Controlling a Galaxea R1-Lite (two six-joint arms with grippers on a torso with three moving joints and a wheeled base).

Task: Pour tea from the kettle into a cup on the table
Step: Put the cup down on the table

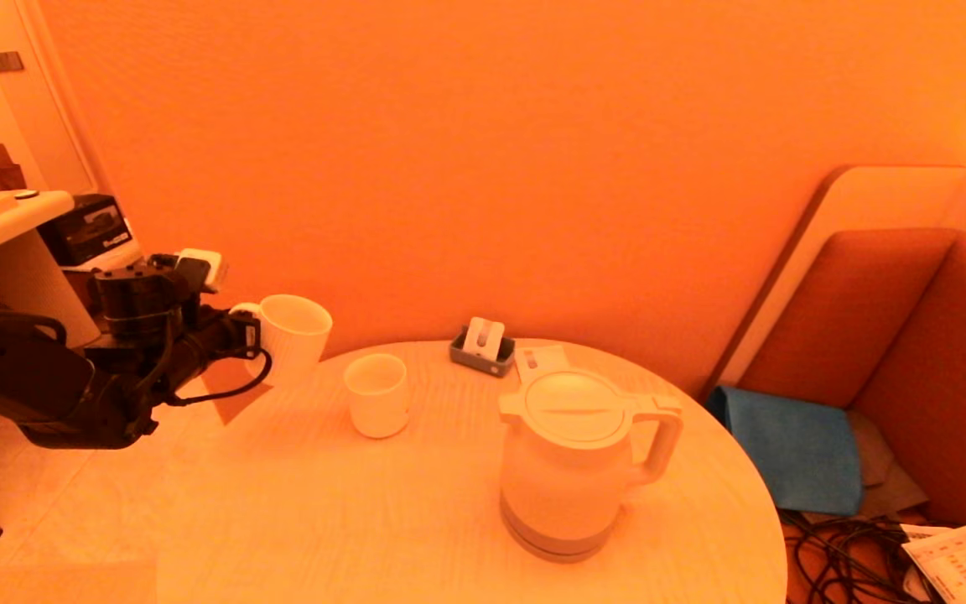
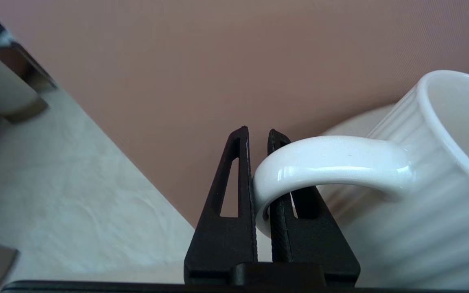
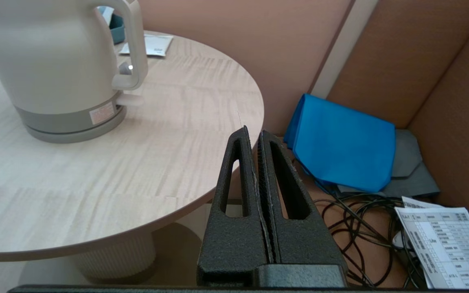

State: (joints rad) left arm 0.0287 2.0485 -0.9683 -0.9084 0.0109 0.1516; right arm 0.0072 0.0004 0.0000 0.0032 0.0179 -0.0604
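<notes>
two white drinking vessels show up for us: a ribbed mug (image 1: pixel 294 333) held up off the left edge of the tabletop (image 1: pixel 349 512), and the cup (image 1: pixel 376 394), a plain handleless tumbler standing upright on the tabletop just beside it. we see the left gripper (image 2: pixel 259 140) with its jaws pinching the mug's loop handle (image 2: pixel 324 162), one finger outside the loop and one through it, mug roughly upright with its mouth open to us. the kettle (image 1: pixel 571 461) sits upright on the tabletop nearer the right side, lid on, handle pointing right, well apart from the cup. behind it, near the wall, we note a small grey holder (image 1: pixel 483 348) and a flat packet (image 1: pixel 533 361). the right gripper (image 3: pixel 257 136) hangs off the tabletop's right edge, jaws pressed together on nothing, kettle base in its view. a blue cloth (image 1: pixel 793 449), cables (image 1: pixel 843 558) and a printed sheet (image 1: pixel 961 562) lie on the seat at right.
</notes>
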